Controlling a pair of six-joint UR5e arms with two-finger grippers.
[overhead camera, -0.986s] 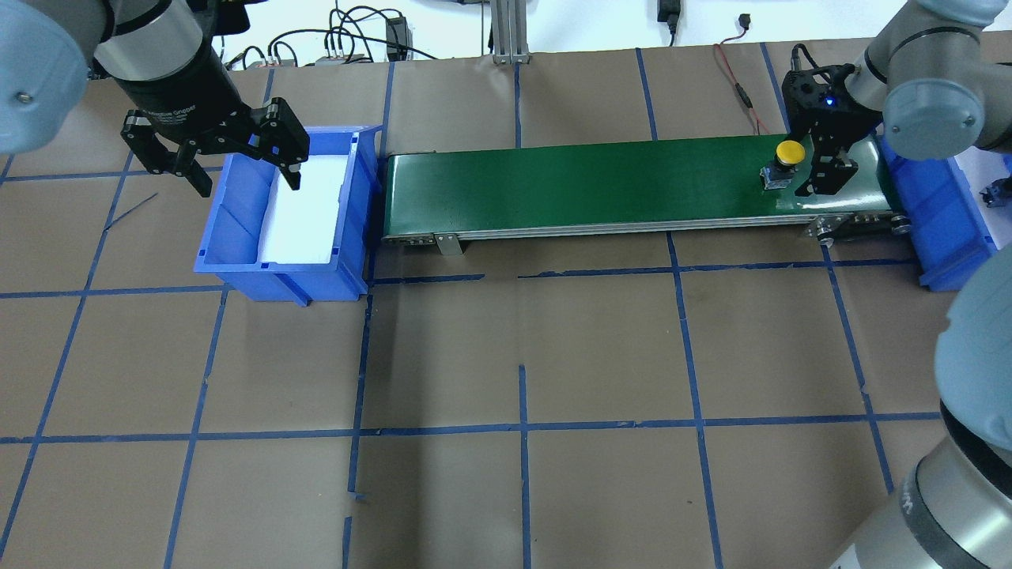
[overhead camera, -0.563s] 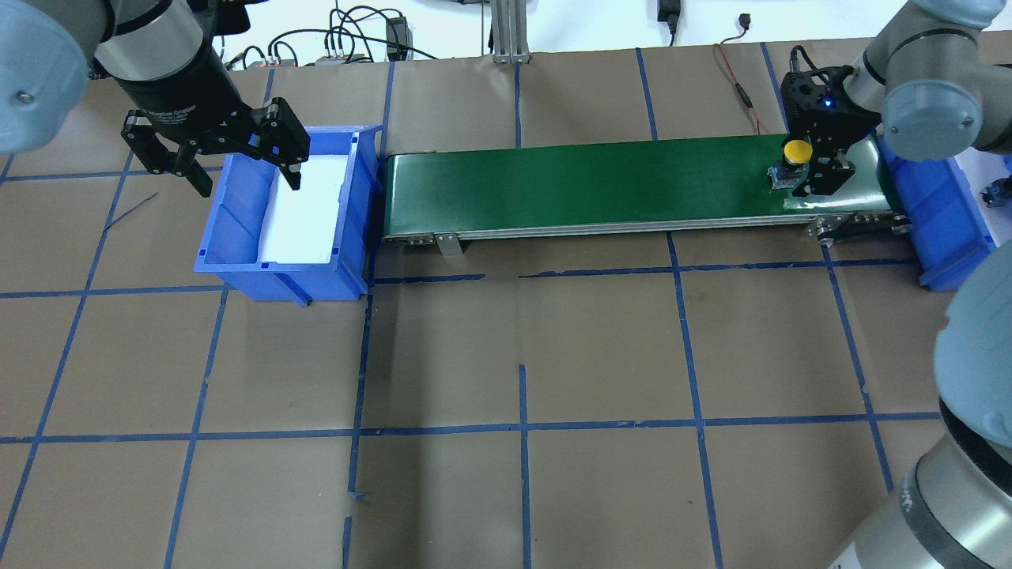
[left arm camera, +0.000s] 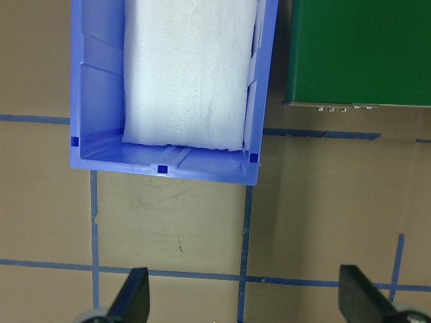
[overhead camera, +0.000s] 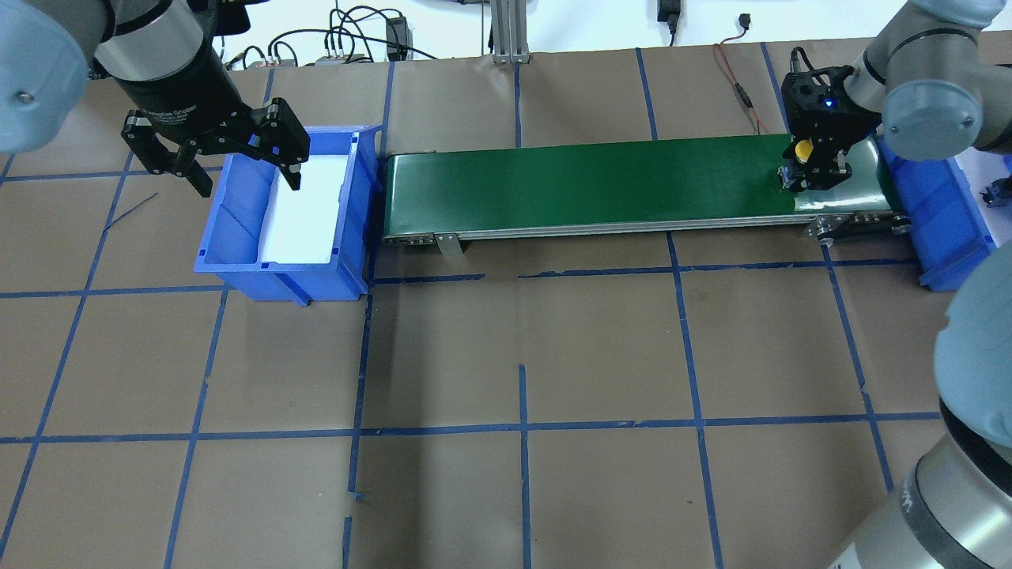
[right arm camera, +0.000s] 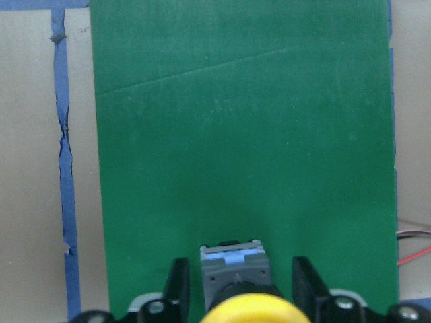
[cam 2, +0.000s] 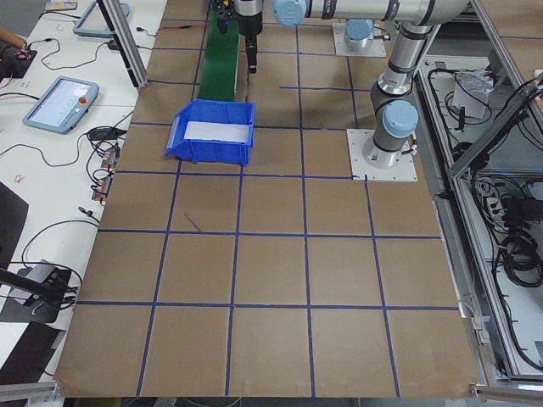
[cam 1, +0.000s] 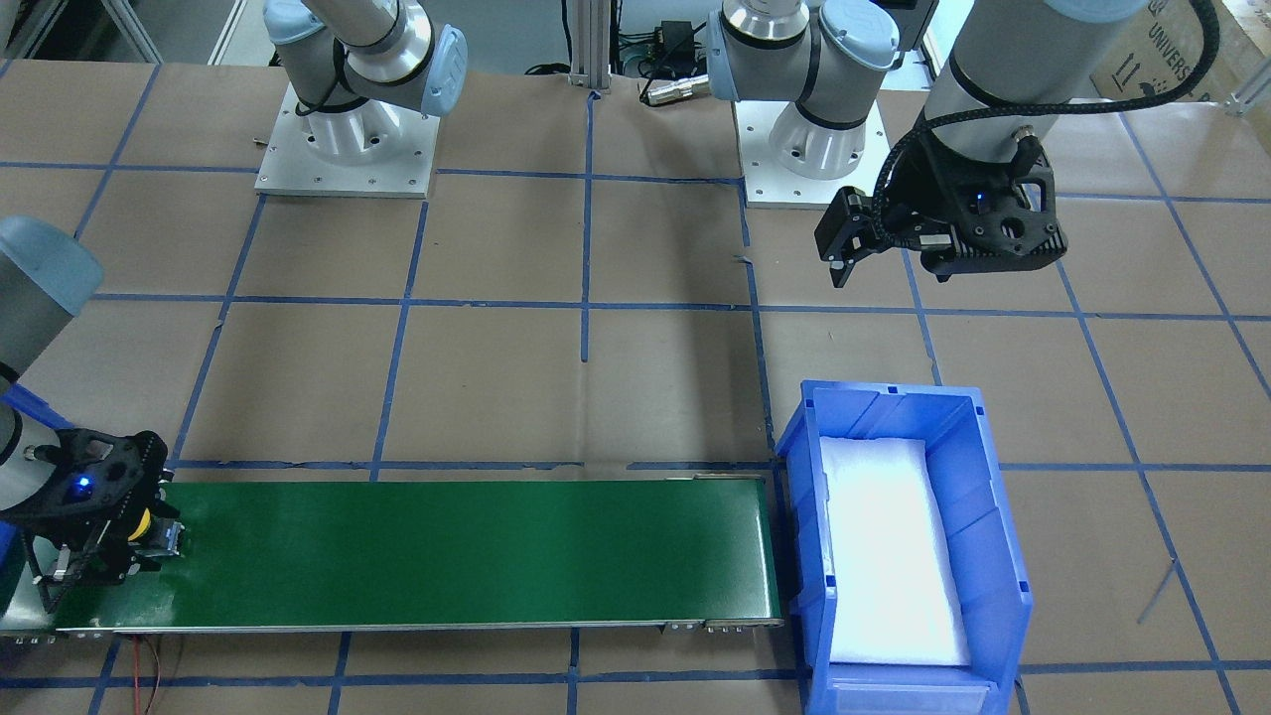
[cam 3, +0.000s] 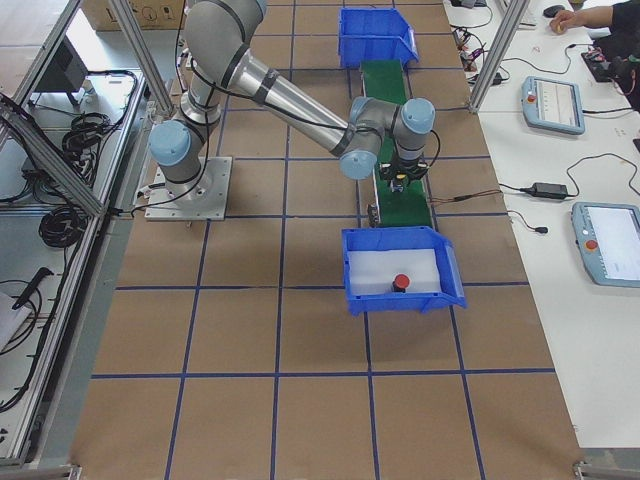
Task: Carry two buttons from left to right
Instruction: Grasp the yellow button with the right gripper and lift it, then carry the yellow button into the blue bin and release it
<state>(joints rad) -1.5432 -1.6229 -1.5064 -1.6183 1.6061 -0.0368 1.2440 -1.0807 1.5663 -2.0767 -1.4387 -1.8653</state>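
Note:
The yellow button (overhead camera: 802, 149) stands on the right end of the green conveyor belt (overhead camera: 593, 182). My right gripper (overhead camera: 812, 175) is closing and low over the belt. In the right wrist view its fingers (right arm camera: 176, 286) flank the yellow button's base (right arm camera: 234, 266) with small gaps on both sides. The red button (cam 3: 401, 281) lies on white foam in the right blue bin (cam 3: 352, 270). My left gripper (overhead camera: 247, 182) is open and empty, hovering over the left blue bin (overhead camera: 237, 276), which holds only white foam (left arm camera: 188, 67).
The right bin (overhead camera: 941, 213) butts against the belt's right end and the left bin against its left end. Brown paper with blue tape lines covers the table. Cables and a metal post (overhead camera: 506, 32) lie along the far edge.
The yellow button has travelled right along the belt and now sits between my right gripper's fingers, which are closing on it. The left arm has not moved.

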